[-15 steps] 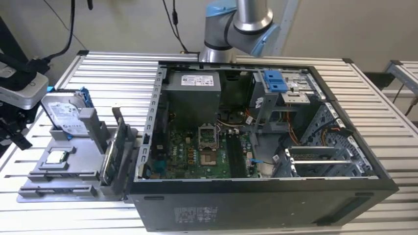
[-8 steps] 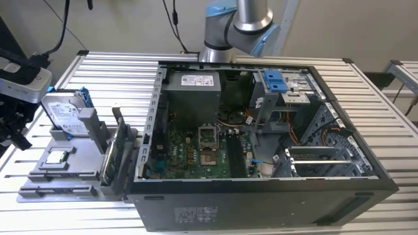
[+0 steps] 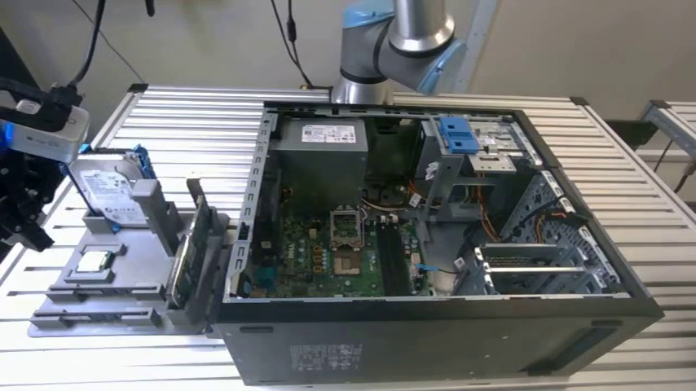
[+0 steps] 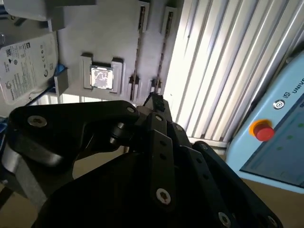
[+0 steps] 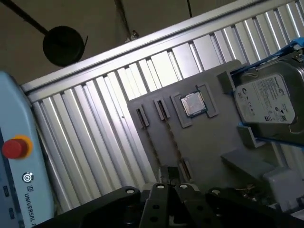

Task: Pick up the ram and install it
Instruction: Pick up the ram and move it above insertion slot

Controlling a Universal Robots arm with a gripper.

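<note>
Two ram sticks stand on edge in the grey tray (image 3: 77, 305), beside the open computer case (image 3: 435, 342): one (image 3: 182, 265) nearer the front and one (image 3: 199, 213) behind it. In both wrist views they are thin dark lines (image 4: 137, 52) (image 5: 149, 145) running between small holders. My gripper (image 3: 31, 232) hangs at the exterior view's left edge, above and beside the tray. Its black fingers meet at the tips (image 4: 154, 102) (image 5: 172, 176), shut with nothing between them, over the end of the ram holders.
On the tray sit a silver hard drive in a blue frame (image 3: 109, 191) and a square CPU chip (image 3: 96, 261). The motherboard (image 3: 348, 252) lies inside the case. A blue pendant with a red button (image 4: 262, 130) lies off the ribbed metal table (image 3: 653, 236).
</note>
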